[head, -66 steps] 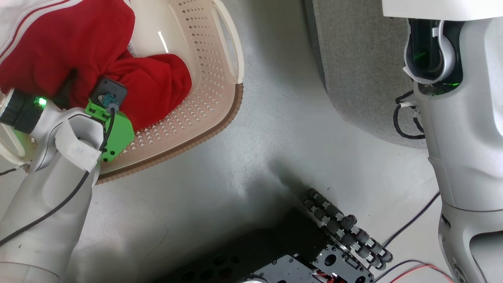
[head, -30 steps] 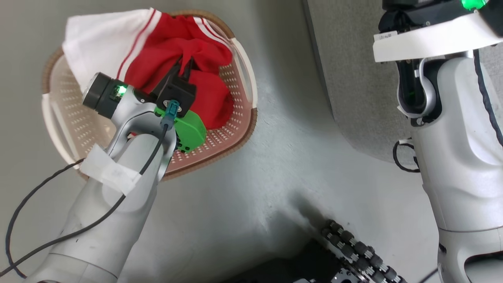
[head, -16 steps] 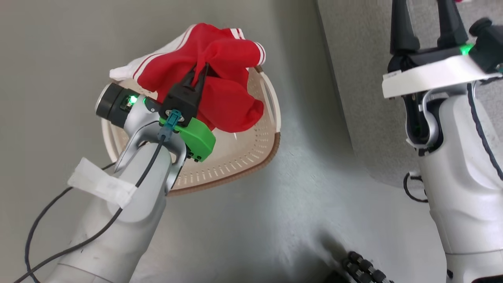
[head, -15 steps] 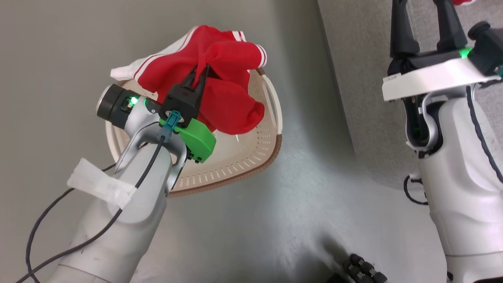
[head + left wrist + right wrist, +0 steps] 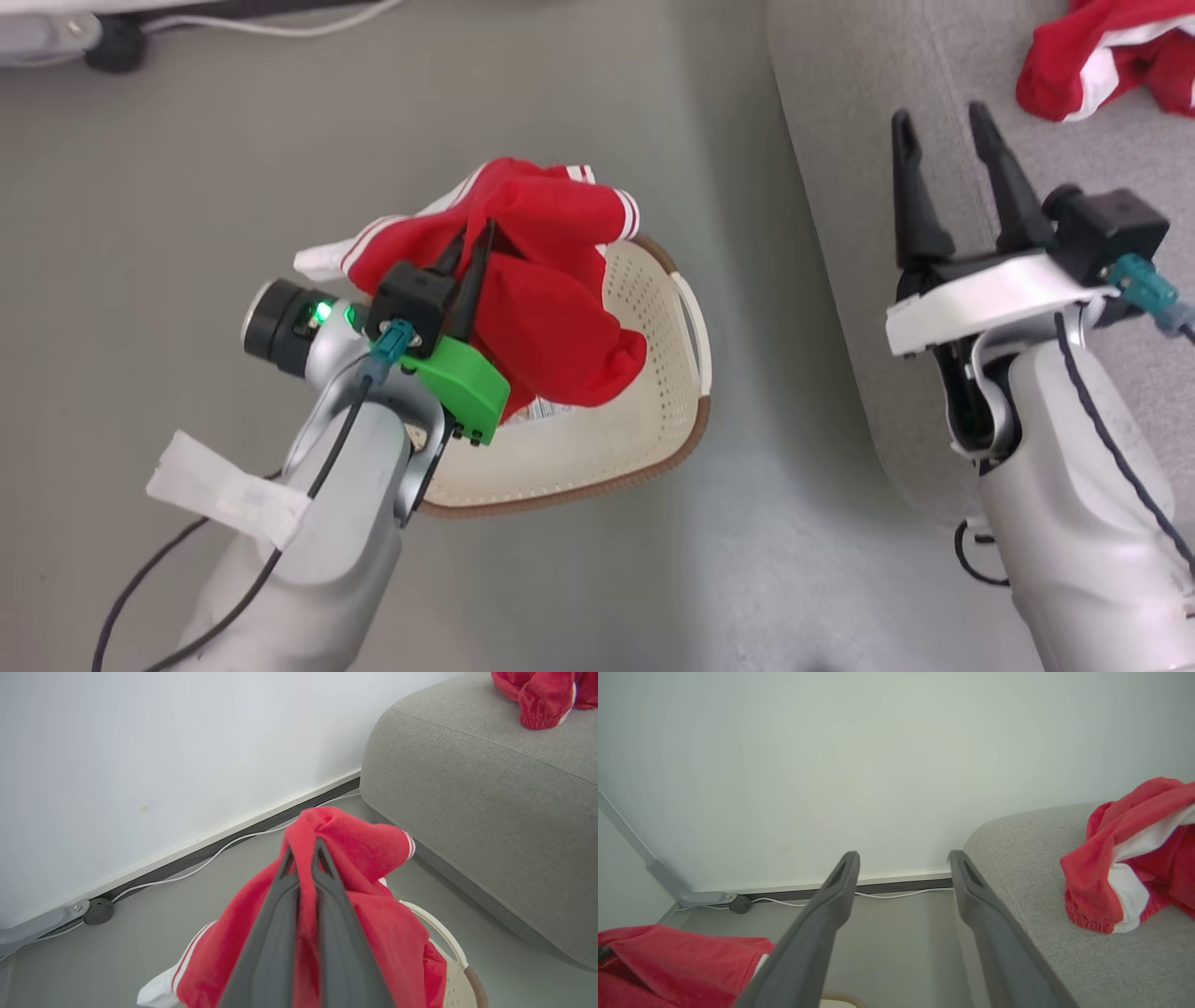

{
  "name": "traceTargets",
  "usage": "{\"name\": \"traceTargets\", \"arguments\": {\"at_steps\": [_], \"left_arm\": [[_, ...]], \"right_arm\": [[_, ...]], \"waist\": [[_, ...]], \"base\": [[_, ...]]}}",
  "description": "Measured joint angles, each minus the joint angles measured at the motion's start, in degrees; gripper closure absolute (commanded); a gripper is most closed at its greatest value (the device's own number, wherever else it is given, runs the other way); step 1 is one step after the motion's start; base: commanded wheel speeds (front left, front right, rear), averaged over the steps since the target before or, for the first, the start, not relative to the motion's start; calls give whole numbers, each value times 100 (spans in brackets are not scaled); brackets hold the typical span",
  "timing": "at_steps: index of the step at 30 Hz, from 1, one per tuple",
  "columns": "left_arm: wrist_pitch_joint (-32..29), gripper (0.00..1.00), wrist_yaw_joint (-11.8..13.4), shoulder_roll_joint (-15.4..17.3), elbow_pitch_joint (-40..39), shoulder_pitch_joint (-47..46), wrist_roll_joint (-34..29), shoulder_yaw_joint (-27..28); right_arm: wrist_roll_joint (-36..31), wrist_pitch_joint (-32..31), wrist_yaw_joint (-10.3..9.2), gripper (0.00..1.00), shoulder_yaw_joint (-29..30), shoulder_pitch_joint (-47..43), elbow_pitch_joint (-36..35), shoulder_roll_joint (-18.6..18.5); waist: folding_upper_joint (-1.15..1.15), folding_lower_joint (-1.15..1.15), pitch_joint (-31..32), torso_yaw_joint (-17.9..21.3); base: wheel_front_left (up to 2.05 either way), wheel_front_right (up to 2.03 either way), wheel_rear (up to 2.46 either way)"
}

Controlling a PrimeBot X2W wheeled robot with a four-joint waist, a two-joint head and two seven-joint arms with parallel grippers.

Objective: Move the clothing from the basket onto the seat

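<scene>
Clothing [image 5: 551,308] in bright red bunches between the pinched-together fingers of the left gripper [image 5: 472,243], hanging just above the basket [image 5: 644,439] beneath it. Off to its right, the right gripper [image 5: 937,117] stands spread wide over the seat [image 5: 840,140], a second red garment [image 5: 1102,56] lying beyond its tips.

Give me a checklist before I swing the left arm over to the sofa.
1. Grip: left gripper shut on garment: ok.
2. Lift: garment free of basket: cannot tell; its lowest fold hangs over the basket's inside.
3. Other arm: right gripper open and empty: ok.
4. Drop spot: bare sofa near its edge: ok; second garment lies farther in.
5. Basket emptied: cannot tell; the held garment hides part of its bottom.
</scene>
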State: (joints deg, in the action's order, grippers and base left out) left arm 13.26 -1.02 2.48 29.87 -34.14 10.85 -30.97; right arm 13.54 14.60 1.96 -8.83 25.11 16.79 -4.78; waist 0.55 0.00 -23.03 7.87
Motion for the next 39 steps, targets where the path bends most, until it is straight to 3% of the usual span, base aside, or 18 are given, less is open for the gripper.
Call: {"name": "traceTargets", "arguments": {"at_steps": [23, 39], "left_arm": [[-220, 100, -5, -11, -448, 801, 572, -109], [-624, 100, 1, -11, -1068, 802, 721, -520]], "right_arm": [[-31, -1, 225, 0, -527, -1066, 610, 76], [-208, -102, 461, 0, -1728, -1027, 771, 125]], "waist": [[0, 0, 1828, -296], [0, 0, 2112, -554]], "base": [[0, 0, 0], [0, 0, 0]]}}
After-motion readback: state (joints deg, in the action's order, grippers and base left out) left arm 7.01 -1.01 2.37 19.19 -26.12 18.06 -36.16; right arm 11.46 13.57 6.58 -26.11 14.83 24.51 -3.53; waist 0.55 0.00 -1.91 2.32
